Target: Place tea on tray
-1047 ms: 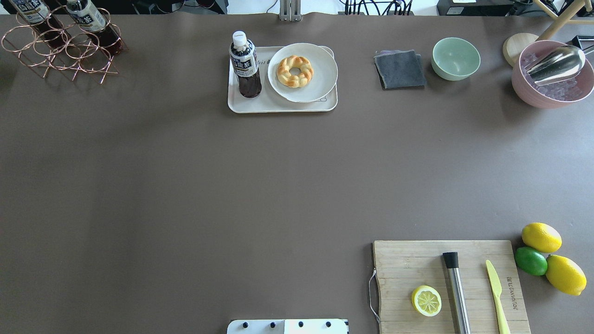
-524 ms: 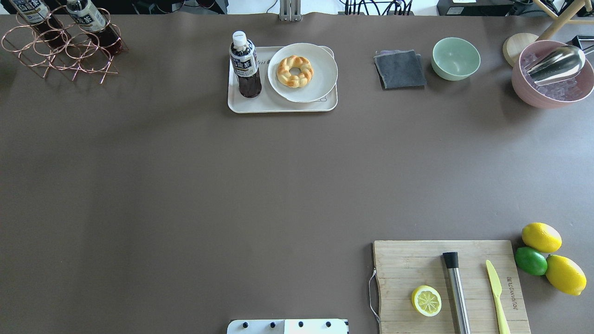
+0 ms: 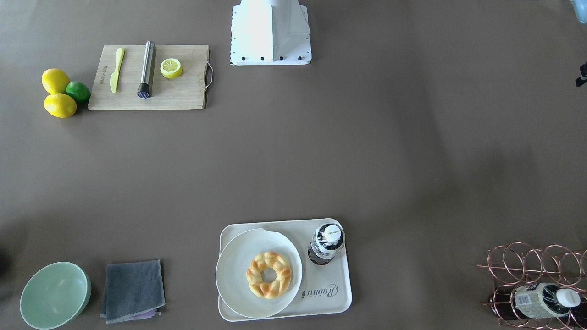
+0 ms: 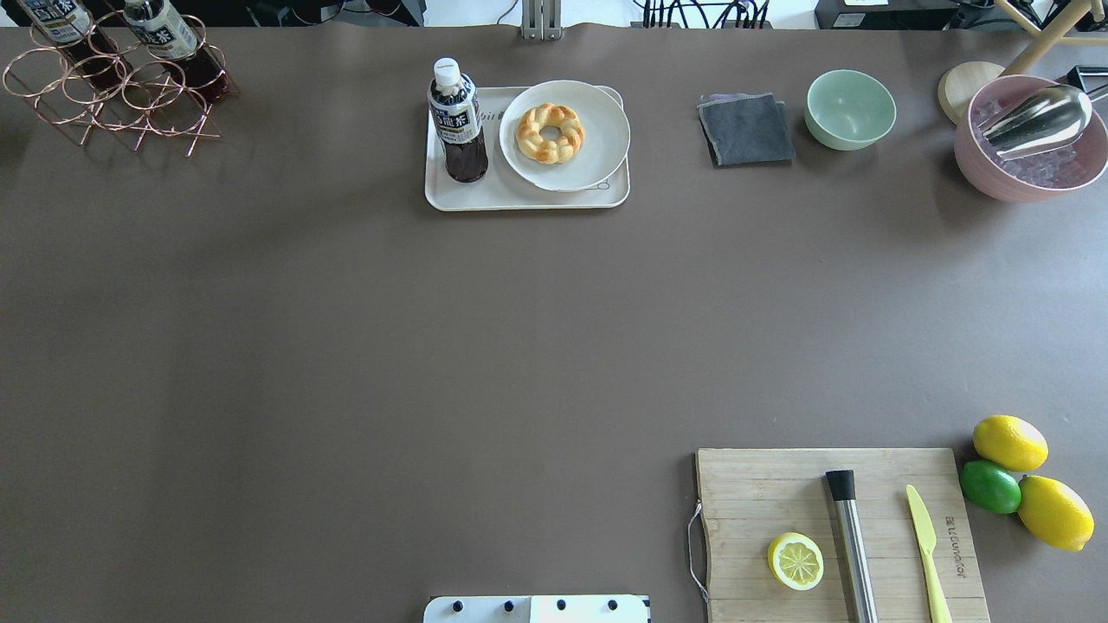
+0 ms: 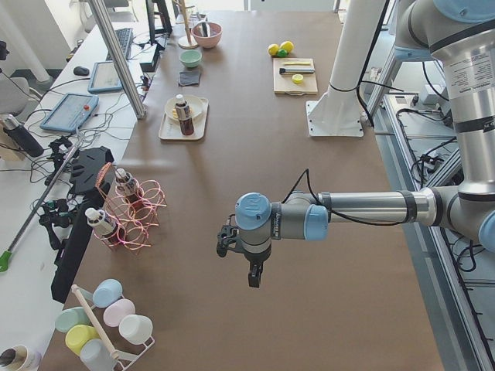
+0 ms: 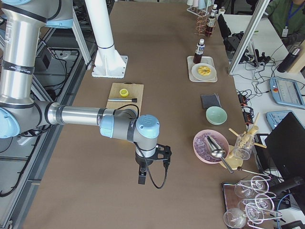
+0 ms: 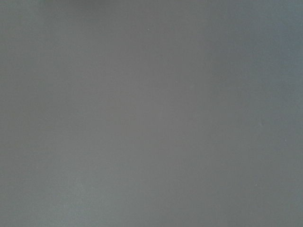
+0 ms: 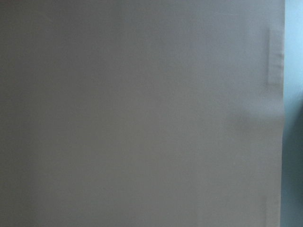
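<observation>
A tea bottle (image 4: 458,121) with a white cap and dark liquid stands upright on the left part of the cream tray (image 4: 519,198). It also shows in the front view (image 3: 326,244) on the tray (image 3: 330,286). Two alike bottles (image 4: 173,39) lie in a copper wire rack (image 4: 112,86) at the far left. My left gripper (image 5: 253,277) hangs over bare table far from the tray, seen only in the left side view. My right gripper (image 6: 141,178) hangs over bare table, seen only in the right side view. I cannot tell whether either is open or shut.
A white plate (image 4: 597,138) with a braided doughnut (image 4: 550,132) shares the tray. A grey cloth (image 4: 746,130), green bowl (image 4: 850,109) and pink ice bowl (image 4: 1030,143) stand at the far right. A cutting board (image 4: 762,493) with lemon half, knife and metal tool lies near right.
</observation>
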